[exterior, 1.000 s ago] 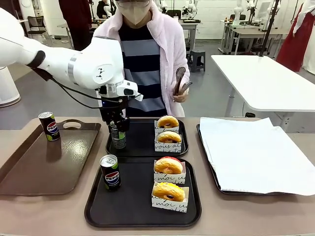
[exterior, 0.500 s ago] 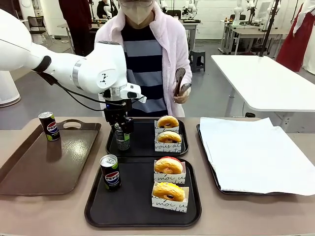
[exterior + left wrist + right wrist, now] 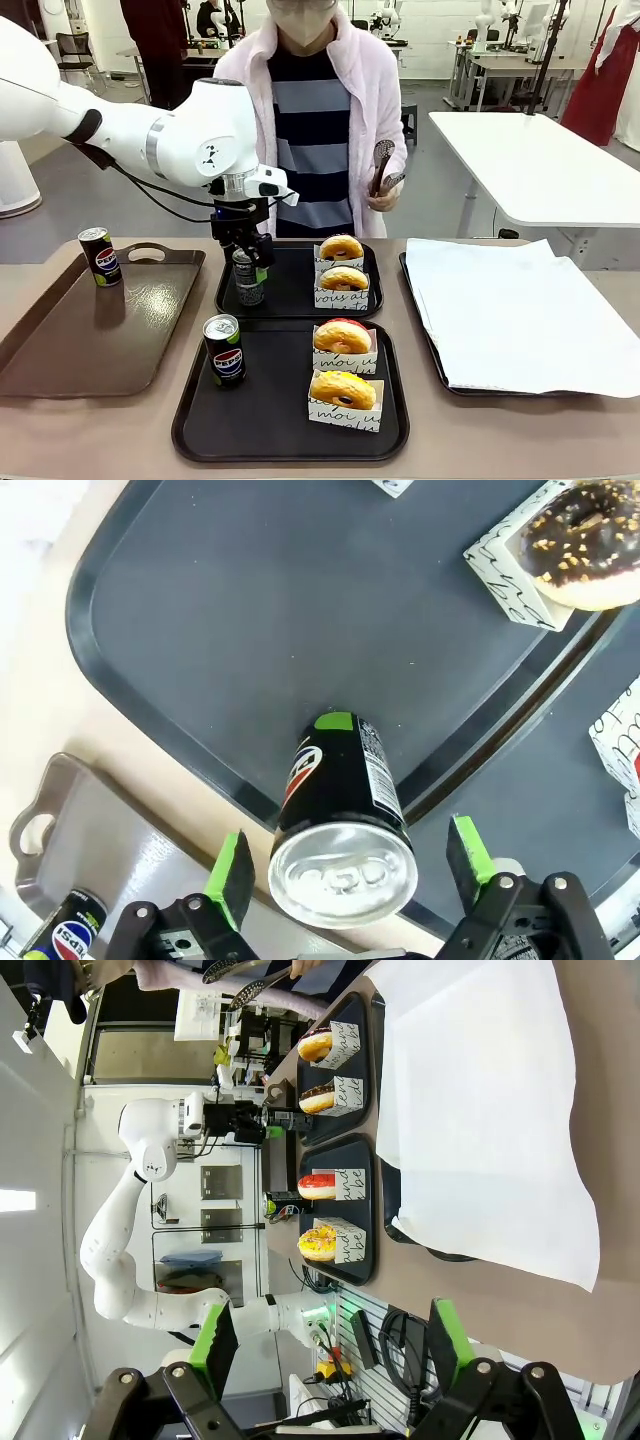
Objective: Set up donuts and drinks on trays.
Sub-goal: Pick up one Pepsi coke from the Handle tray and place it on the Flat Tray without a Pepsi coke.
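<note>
Since a second ago, the dark can (image 3: 249,279) has been carried a little rightward onto the far tray (image 3: 296,281) and set upright near its front left corner, and the left claw (image 3: 246,252) has been opened around it. In the left wrist view the can (image 3: 342,845) is seen standing between the green pads (image 3: 231,877), with clear gaps on both sides, so nothing is gripped. Two donuts in white paper holders (image 3: 342,273) are lined up on the right half of that far tray.

On the near tray (image 3: 290,400), a Pepsi can (image 3: 225,351) is stood at the left, with a red-topped donut (image 3: 343,338) and a yellow glazed donut (image 3: 343,390) placed in a column at the right. A second Pepsi can (image 3: 100,256) is left on the brown tray (image 3: 100,330) at the far left corner. A paper-lined tray (image 3: 510,310) is laid to the right on the table (image 3: 520,430).

Tongs (image 3: 384,168) are held by the person's hand (image 3: 385,198) behind the far tray. The right claw (image 3: 330,1345) is seen in its own wrist view with fingers spread wide and nothing between them; what lies directly beneath it is perhaps off the table edge, though this is hard to judge.
</note>
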